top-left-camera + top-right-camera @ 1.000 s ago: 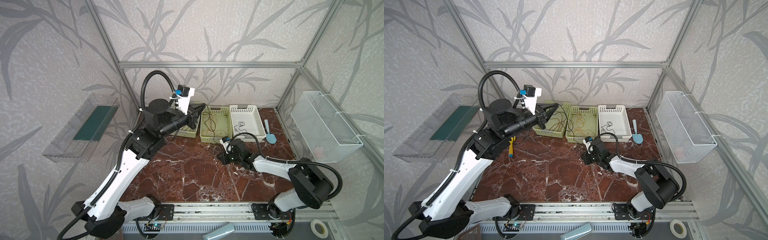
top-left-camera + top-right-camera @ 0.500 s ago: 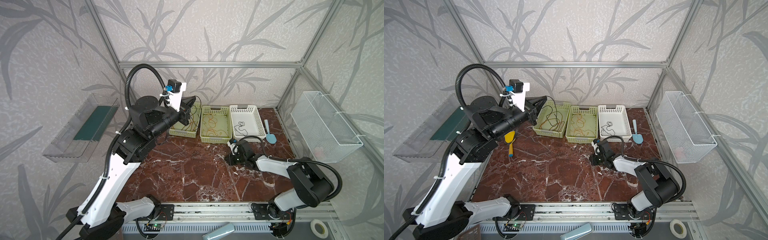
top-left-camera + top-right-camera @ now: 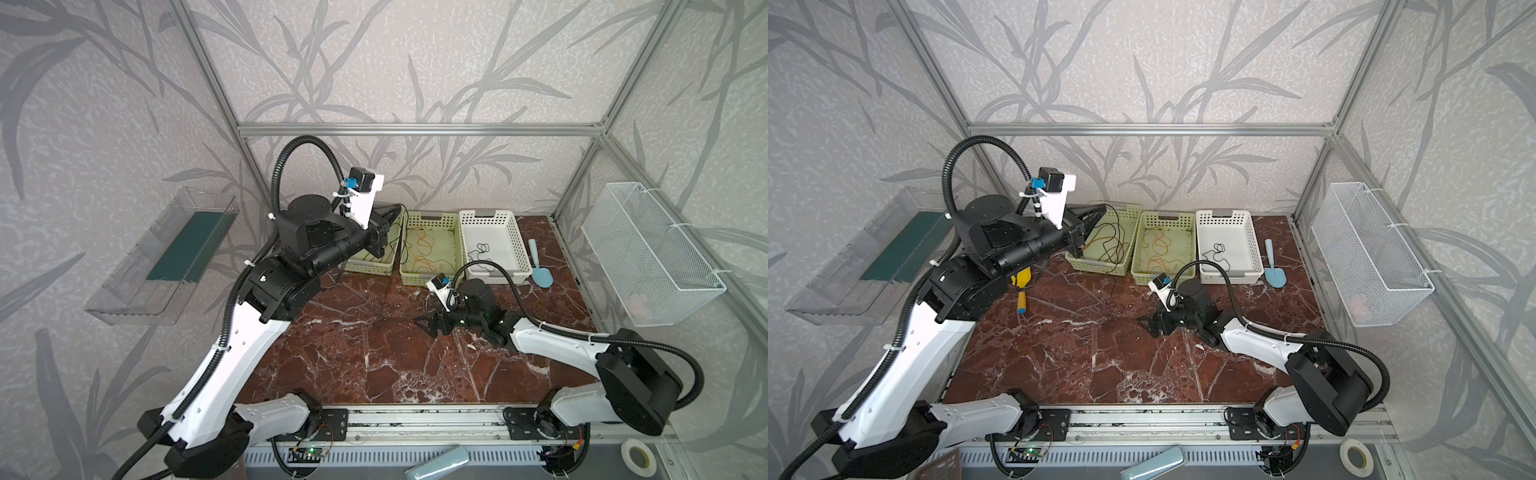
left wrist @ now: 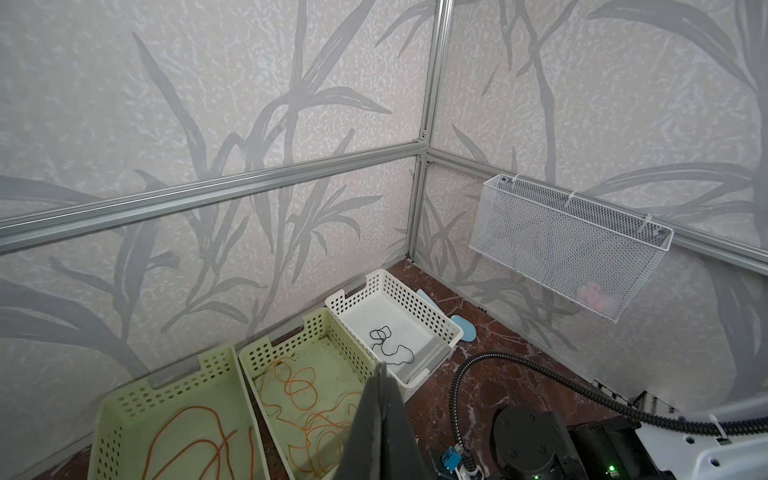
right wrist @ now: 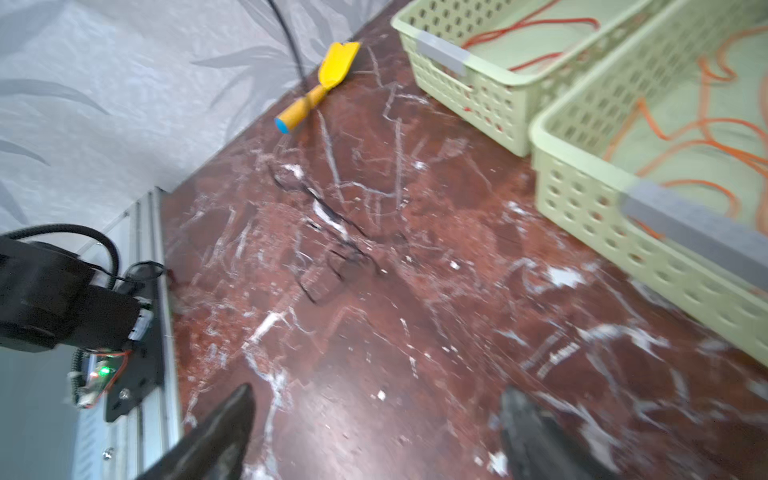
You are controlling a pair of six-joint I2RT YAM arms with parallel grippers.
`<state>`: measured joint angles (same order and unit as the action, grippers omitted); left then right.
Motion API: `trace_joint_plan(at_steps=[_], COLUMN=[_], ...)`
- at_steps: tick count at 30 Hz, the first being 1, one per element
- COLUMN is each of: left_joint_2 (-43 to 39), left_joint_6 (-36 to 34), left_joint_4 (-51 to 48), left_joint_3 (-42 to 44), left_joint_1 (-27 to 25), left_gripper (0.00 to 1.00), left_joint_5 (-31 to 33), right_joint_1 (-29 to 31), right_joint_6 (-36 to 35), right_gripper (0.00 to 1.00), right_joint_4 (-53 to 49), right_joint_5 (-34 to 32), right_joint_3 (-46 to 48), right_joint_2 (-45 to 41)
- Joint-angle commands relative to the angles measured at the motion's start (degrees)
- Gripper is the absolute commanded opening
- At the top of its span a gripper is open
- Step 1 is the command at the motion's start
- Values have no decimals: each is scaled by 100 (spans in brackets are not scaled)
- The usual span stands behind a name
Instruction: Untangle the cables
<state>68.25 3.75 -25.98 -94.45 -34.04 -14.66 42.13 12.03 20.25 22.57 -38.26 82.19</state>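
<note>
My left gripper [image 3: 398, 206] [image 3: 1101, 207] [image 4: 380, 368] is raised above the left green basket [image 3: 1075, 262], shut on a thin black cable. That cable hangs in loops past the basket to a small tangle on the marble [image 3: 385, 304] [image 3: 1114, 308] [image 5: 328, 249]. Low over the table to the right of that tangle, my right gripper [image 3: 424, 327] [image 3: 1145, 323] [image 5: 376, 401] stands open and holds nothing. A red cable [image 5: 528, 35] lies in the left green basket. Orange cable [image 3: 424, 249] [image 4: 307, 399] fills the middle green basket. Another black cable [image 3: 482, 249] [image 4: 388, 345] lies in the white basket.
A yellow scoop [image 3: 1022, 286] [image 5: 328, 79] lies by the left wall. A blue scoop [image 3: 540, 270] lies right of the white basket [image 3: 523, 253]. A white mesh basket [image 3: 648, 253] hangs on the right wall and a clear tray [image 3: 166, 257] on the left wall.
The right gripper's jaws have opened wide, low over the table. The left arm swung left, then back toward the baskets, staying shut with the black cable trailing.
</note>
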Motion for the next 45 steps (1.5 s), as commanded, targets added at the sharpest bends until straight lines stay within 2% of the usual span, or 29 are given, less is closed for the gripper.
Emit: trace_joint_plan(at_steps=[1,8,9,12,13,15,16,17,20,24,33,36,39,41,42,43,45], left_joint_2=[-32,-42,-16,71,110,241,331,433,822,1399,2669,3140,3595,3916,4086,4281,4631], left_joint_6=[145,402,407,366,340,234,173,124,14,-80,-168,18,179,306,361,426,616], left_joint_4=[247,453,458,488,498,528,538,533,572,583,388,408,595,770,874,981,1222], left_joint_3=[16,48,12,-138,-212,-449,-588,-766,-1306,-2145,-4081,-4522,-4690,-4754,-4805,-4854,-4951], left_joint_1=[14,2,-8,-9,-13,-7,-10,-12,2,-5,29,28,23,28,27,27,29], left_gripper=[0,0,0,0,0,0,0,0,0,0,0,0,0,0,0,0,0], left_joint_5=[-279,-593,-623,-641,-631,-602,-594,-587,-642,-788,-920,-1088,-1268,-1392,-1451,-1526,-1633], right_joint_1=[83,120,120,111,111,111,118,119,129,168,189,189,190,190,190,190,190], right_joint_6=[-93,-200,-173,-190,-123,129,290,456,824,980,998,898,641,496,403,378,387], right_gripper=[99,99,96,80,70,40,29,24,21,12,11,14,17,26,42,52,63], right_joint_4=[851,1027,1042,1165,1232,1281,1374,1573,2090,2070,1873,1782,1193,710,495,374,334], right_joint_5=[-173,-354,-432,-168,-8,215,256,284,209,134,-183,-289,-430,-481,-490,-528,-672], right_joint_3=[-324,-1034,-1088,-1157,-1157,-1128,-1040,-887,-357,-40,299,431,473,422,422,470,683], right_joint_2=[411,1322,1450,1908,2036,2291,2362,2401,2429,2492,2316,1942,1334,1053,908,767,409])
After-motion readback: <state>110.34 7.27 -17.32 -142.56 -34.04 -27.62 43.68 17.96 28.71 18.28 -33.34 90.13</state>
